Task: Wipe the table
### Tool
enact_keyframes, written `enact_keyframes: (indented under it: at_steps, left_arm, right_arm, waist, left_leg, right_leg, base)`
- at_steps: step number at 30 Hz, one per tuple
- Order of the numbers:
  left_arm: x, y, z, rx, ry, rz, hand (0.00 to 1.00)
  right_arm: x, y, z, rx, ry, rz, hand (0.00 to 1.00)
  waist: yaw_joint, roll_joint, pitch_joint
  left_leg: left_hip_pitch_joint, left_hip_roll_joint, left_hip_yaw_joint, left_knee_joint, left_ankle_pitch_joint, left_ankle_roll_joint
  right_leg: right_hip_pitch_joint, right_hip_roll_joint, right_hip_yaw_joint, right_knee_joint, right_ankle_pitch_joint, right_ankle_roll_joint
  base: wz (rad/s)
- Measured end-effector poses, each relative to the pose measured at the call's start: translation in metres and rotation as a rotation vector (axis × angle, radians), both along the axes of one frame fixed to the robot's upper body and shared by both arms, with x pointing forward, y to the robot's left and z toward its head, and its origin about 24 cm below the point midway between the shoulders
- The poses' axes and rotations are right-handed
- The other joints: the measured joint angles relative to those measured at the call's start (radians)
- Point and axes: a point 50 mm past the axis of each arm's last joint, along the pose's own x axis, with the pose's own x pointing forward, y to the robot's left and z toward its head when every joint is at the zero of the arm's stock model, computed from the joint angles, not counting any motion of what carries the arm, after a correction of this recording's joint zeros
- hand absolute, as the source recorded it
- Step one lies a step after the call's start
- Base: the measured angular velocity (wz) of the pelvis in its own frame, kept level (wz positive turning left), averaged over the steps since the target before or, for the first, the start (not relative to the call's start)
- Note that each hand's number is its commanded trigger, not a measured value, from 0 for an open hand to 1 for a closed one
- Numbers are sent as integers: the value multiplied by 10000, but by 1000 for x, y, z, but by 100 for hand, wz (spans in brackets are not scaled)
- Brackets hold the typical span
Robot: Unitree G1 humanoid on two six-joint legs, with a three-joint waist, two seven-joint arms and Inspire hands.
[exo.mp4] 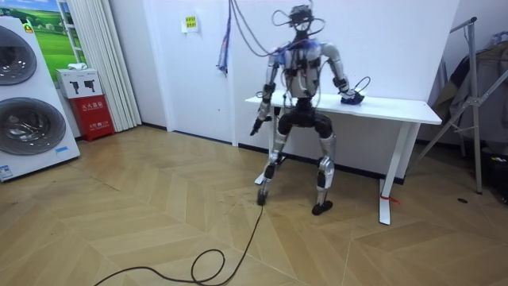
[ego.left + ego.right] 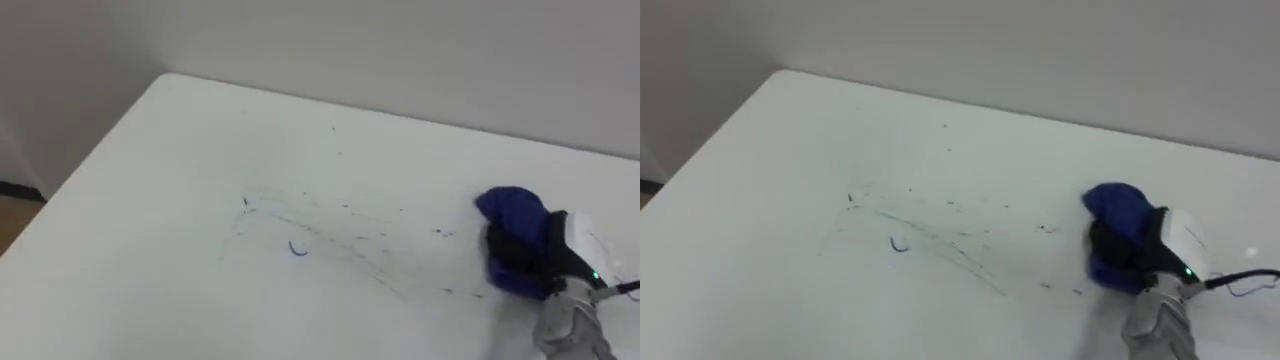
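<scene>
While right hand (image 2: 545,250) clutches crumpled blue cloth (image 2: 510,205) | smooth white table (image 2: 200,200) | thin ink streaks (image 2: 330,225)

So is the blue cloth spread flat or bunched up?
Bunched up: the blue cloth is a rounded wad gripped under the right hand on the table, not lying flat.

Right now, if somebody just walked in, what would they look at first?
Probably the bright blue cloth bunched in the robot's right hand, at the right side of the white table. Next come the thin dark streaks and a small blue squiggle across the table's middle, left of the cloth. The robot stands at the table, its left hand hanging by its side.
</scene>
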Motion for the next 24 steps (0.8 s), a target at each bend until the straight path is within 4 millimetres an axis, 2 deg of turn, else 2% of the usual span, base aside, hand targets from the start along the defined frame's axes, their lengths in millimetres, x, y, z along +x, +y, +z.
enact_keyframes:
  at_steps: [1,2,3,4,6,7,8,10,11,12,13,14,15,16,17,18,19,20,21,22,24]
  left_arm:
    - [-1,-3,-1,-92,77,33,0]
    - [-1,-4,-2,-135,82,69,0]
    - [-3,-4,-2,-156,179,140,0]
    - [-9,-3,-2,-211,272,434,0]
    - [-24,1,-3,-153,559,995,0]
    - [-35,4,-2,-124,785,1376,0]
    - [-40,5,-2,-110,886,1552,0]
    - [-58,8,-2,-21,1132,2144,0]
    - [-61,9,-1,32,1166,2245,0]
    - [-64,12,0,136,1180,2429,0]
    - [-64,15,1,240,1058,2623,0]
    - [-60,17,2,283,839,2737,0]
    - [-55,21,5,457,562,2759,0]
    - [-51,25,8,738,406,2563,0]
    - [-49,27,9,898,333,2447,0]
    - [-48,32,12,1164,130,2384,0]
    - [-48,36,14,1331,-14,2416,0]
    - [-50,37,15,1392,-15,2404,0]
    - [-53,37,16,1452,-15,2382,0]
    - [-53,38,17,1503,-53,2335,0]
    - [-57,37,15,1668,177,2213,0]
  right_arm:
    - [13,16,7,162,-131,619,100]
    - [18,21,10,212,-213,877,100]
    - [26,31,16,270,-336,1266,100]
    - [34,39,22,386,-486,1639,100]
    - [36,46,25,297,-651,2089,100]
    - [32,45,22,161,-558,2169,100]
    - [28,43,18,35,-423,2171,100]
    - [-1,24,-4,-770,-296,2002,100]
    - [-9,18,-8,-947,-323,1869,100]
    - [-28,1,-16,-1176,-416,1381,100]
    - [-48,-18,-22,-1326,-508,529,100]
    - [-58,-28,-24,-1310,-544,-102,100]
    - [-79,-46,-31,-1375,-464,-1227,100]
    - [-109,-65,-38,-1480,-145,-2504,100]
    - [-125,-75,-42,-1531,61,-3199,100]
    - [-160,-93,-48,-1636,582,-4577,100]
    - [-196,-111,-49,-1745,1108,-5908,100]
    - [-213,-119,-48,-1781,1326,-6535,100]
    - [-243,-133,-45,-1848,1702,-7631,100]
    - [-263,-140,-42,-1740,1956,-8412,100]
    - [-275,-144,-41,-1668,2241,-8955,100]
  waist:
    - [61,99,49]
    - [121,165,103]
    - [485,227,110]
    - [859,320,110]
    - [939,340,102]
    - [944,340,93]
    - [935,341,92]
    - [639,312,61]
    - [518,280,32]
    - [191,235,42]
    - [-43,116,37]
    - [-125,48,34]
    - [-402,-85,16]
    - [-580,-205,-81]
    - [-632,-265,-131]
    - [-759,-365,-213]
    - [-955,-432,-229]
    - [-1084,-462,-248]
    - [-1151,-487,-259]
    - [-1157,-519,-247]
    - [-1125,-569,-217]
  left_leg:
    - [-170,-594,-24,3,-113,183]
    - [-172,-897,-17,-122,-155,239]
    - [-63,-1324,-69,-486,-181,379]
    - [68,-1532,-312,-826,-112,462]
    - [256,-1668,-496,-1527,178,426]
    - [449,-1715,-484,-1970,315,394]
    - [552,-1733,-468,-2194,369,382]
    - [981,-1768,-461,-2782,557,362]
    - [1084,-1767,-471,-2869,571,357]
    - [1276,-1777,-471,-2990,578,359]
    - [1326,-1798,-469,-3033,591,374]
    - [1289,-1800,-477,-3034,600,386]
    - [1235,-1813,-513,-3042,638,427]
    - [1238,-1856,-520,-3042,652,451]
    - [1274,-1878,-523,-3042,648,464]
    - [1378,-1912,-574,-3056,618,513]
    - [1483,-1953,-691,-3032,557,564]
    - [1487,-1979,-780,-2963,520,583]
    - [1484,-2003,-802,-2847,454,622]
    - [1478,-2002,-738,-2797,452,628]
    - [1493,-1985,-631,-2726,452,629]
  right_leg:
    - [61,158,1,-130,-7,-135]
    - [87,230,4,-178,-11,-194]
    - [24,427,132,-391,30,-274]
    - [-27,654,324,-661,105,-301]
    - [-24,903,451,-1019,270,-385]
    - [-3,964,523,-1171,365,-486]
    - [42,988,554,-1222,380,-502]
    - [403,1061,503,-1540,409,-479]
    - [515,1087,496,-1608,403,-453]
    - [745,1109,453,-1848,360,-377]
    - [879,1136,478,-2008,365,-309]
    - [929,1151,462,-2098,413,-301]
    - [1083,1176,362,-2290,571,-267]
    - [1222,1167,374,-2431,629,-221]
    - [1284,1153,396,-2443,633,-203]
    - [1471,1136,374,-2549,628,-108]
    - [1691,1135,387,-2601,606,-29]
    - [1757,1136,429,-2615,598,-11]
    - [1765,1132,571,-2580,589,1]
    - [1727,1124,717,-2542,626,-5]
    - [1648,1136,902,-2535,677,-28]
  base:
    - [-3]
    - [-8]
    - [-44]
    - [-53]
    - [-35]
    - [-19]
    - [-13]
    - [5]
    - [26]
    - [39]
    - [37]
    - [26]
    - [15]
    - [15]
    - [16]
    - [21]
    - [27]
    - [24]
    - [0]
    - [-11]
    - [-34]
